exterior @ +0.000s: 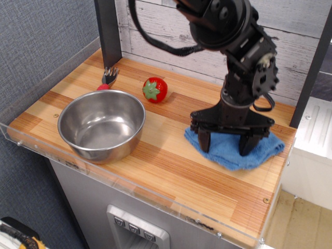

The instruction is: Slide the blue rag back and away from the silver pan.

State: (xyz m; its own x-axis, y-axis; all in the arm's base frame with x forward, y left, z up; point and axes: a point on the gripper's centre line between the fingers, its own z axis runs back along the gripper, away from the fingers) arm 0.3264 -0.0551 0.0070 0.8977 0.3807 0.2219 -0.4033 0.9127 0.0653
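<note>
Observation.image view: black robot gripper (226,145) points straight down, its two fingers (204,141) spread wide and both tips pressed onto the soft mid-blue terry rag (233,151); nothing is clamped between the jaws; the rag lies crumpled flat on the striped wooden countertop (171,155), at the right side near the far-right edge, well apart from the round shiny stainless-steel pan (101,124); pan sits upright at the left front of the counter, empty inside; small red strawberry toy with green top (154,90) stands behind the pan, between pan and rag but touching neither; a fork with a red handle (107,79) lies just behind the pan's rim, tines toward the back; black upright post (108,31) rises at the back left; whitewashed plank wall (155,26) behind the counter.
</note>
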